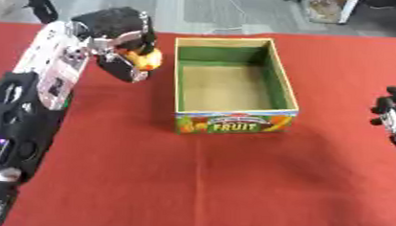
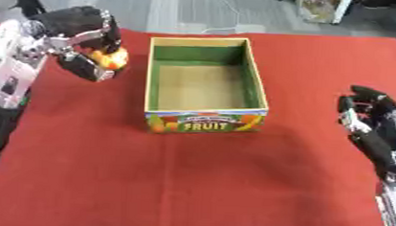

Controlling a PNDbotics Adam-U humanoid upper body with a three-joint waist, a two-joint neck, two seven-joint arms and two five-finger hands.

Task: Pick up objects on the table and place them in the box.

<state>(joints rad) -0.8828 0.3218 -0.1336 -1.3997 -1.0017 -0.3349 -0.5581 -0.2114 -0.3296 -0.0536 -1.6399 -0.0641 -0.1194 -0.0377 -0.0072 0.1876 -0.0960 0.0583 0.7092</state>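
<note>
The left hand [image 1: 121, 37] is curling its fingers and thumb around a small orange and yellow thing [image 1: 145, 58]. It looks like a round fruit. The hand is holding it up just beside the left wall of the box [image 1: 278, 77], near the far corner. The fruit is not over the box yet.

The fruit is probably light, smooth and a bit slippery, so it could roll out of the fingers. The best way to hold it is likely around its fat middle, with fingers on one side and the thumb on the other, and that is how the hand is gripping it now. I cannot tell if it is hard or squishy.

The box is sitting open on the red cloth [image 1: 232, 183]. It is green inside, with a brown floor and the word FRUIT on the front. Nothing is lying in it.

The right hand [image 2: 370, 117] is resting well to the right of the box. Its fingers are loose and holding nothing.
</note>
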